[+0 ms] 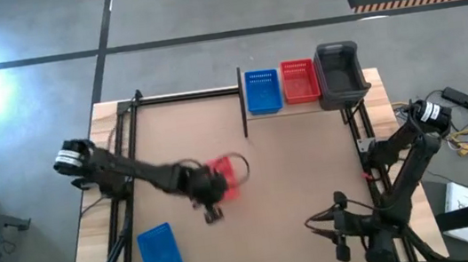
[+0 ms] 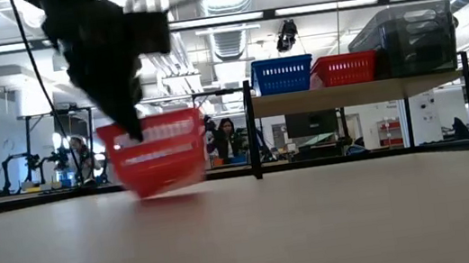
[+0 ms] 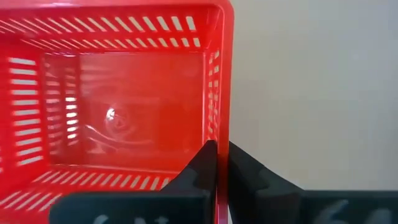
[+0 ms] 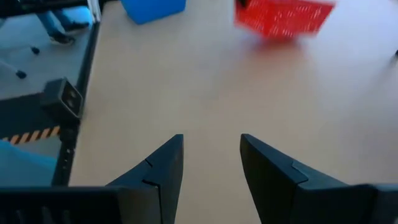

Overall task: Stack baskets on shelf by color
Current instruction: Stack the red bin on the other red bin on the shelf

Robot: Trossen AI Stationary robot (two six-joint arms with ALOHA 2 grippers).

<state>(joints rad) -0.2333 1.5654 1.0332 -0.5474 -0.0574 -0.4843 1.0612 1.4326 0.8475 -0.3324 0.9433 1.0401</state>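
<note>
My left gripper point(image 1: 213, 196) is over the middle of the table, shut on a red basket point(image 1: 228, 175), which shows off the tabletop in the low view point(image 2: 155, 151). A blue basket point(image 1: 159, 250) rests on its bottom near the table's near left corner. The shelf point(image 1: 302, 105) stands at the far right edge and carries a blue basket point(image 1: 263, 90), a red basket point(image 1: 299, 80) and a grey basket point(image 1: 339, 71) side by side. My right gripper point(image 4: 211, 155) is open above bare table near the near right edge. My left gripper holds the red basket by the rim of one side wall point(image 3: 219, 134), one finger inside point(image 3: 196, 171) the basket and one outside point(image 3: 252, 174). The fingers come from above, pointing down. The basket hangs tilted below them, lifted clear of the table point(image 2: 155, 151).
Black metal rails point(image 1: 125, 189) run along the table's left and right sides, and a black post point(image 1: 242, 103) stands at the shelf's left end. Bare tabletop point(image 1: 301, 167) lies between the held basket and the shelf. People show in the room beyond point(image 2: 231, 136).
</note>
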